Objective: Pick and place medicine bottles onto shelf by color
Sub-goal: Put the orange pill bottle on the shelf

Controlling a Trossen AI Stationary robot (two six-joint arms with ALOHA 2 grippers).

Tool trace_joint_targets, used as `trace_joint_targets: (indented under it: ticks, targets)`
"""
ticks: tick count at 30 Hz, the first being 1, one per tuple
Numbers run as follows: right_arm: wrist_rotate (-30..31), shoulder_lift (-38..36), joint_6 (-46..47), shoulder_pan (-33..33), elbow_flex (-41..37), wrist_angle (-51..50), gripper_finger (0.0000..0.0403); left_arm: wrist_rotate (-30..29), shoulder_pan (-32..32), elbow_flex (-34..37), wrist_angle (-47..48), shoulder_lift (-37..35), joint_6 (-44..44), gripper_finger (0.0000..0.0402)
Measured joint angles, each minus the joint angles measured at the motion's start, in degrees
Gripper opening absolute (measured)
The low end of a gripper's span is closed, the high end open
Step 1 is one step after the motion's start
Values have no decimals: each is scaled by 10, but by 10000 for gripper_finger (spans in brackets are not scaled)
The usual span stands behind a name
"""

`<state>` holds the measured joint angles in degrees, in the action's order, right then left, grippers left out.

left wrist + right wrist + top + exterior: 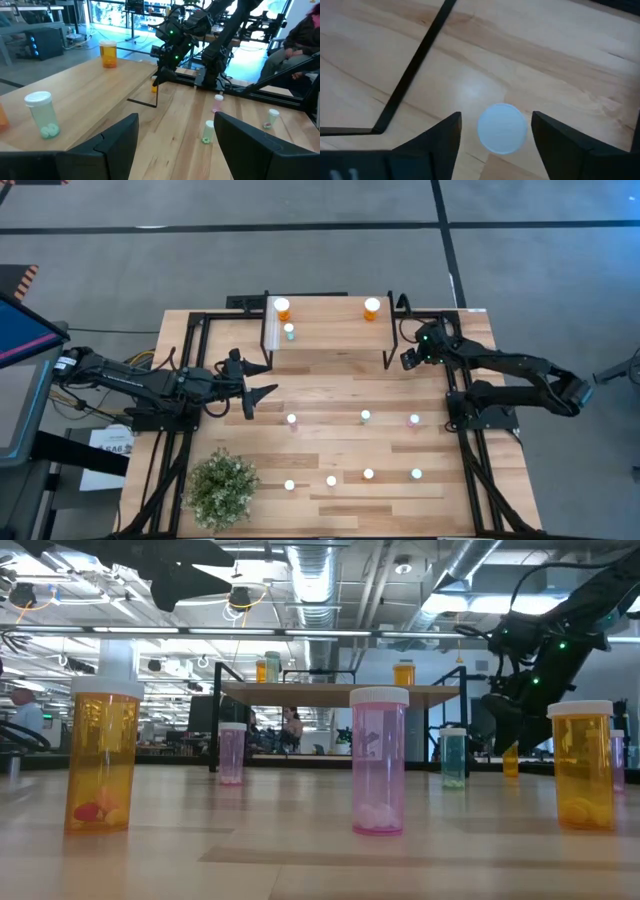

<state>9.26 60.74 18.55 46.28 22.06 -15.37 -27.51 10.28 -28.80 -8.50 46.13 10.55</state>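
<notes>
The shelf (330, 335) stands at the table's far middle. On its plank top stand two larger orange bottles (282, 308) (372, 307) and a teal bottle (289, 332). My right gripper (409, 360) points down at the shelf's right end, open. Its fingers stand on either side of a small orange bottle's white cap (502, 128) without touching it. That bottle (154, 86) stands on the table by the shelf's black leg (415, 65). My left gripper (263, 379) is open and empty, level, just off the shelf's left front corner.
Several small bottles stand on the table in two rows, among them a pink one (292, 420), a teal one (365, 416) and another pink one (414, 420). A potted plant (222, 488) stands at the near left. A person sits beyond the table (300, 35).
</notes>
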Motion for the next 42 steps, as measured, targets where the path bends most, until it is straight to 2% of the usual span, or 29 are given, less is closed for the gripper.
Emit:
trace_joint_targets:
  ticks: [12, 16, 24, 31, 42]
  targets:
    - [0, 0, -2, 0, 0, 2, 148, 0, 0, 0, 0, 0, -2, 247]
    - [0, -1, -2, 0, 0, 2, 125, 0, 0, 0, 0, 0, -2, 247]
    - [-2, -1, -2, -10, 26, -12, 135, 0, 0, 0, 0, 0, -2, 247]
    - [-3, -3, -6, -32, 89, -79, 130, 0, 0, 0, 0, 0, -2, 247]
    - [28, -83, -20, -35, 188, -190, 133, 1, 0, 0, 0, 0, -2, 247]
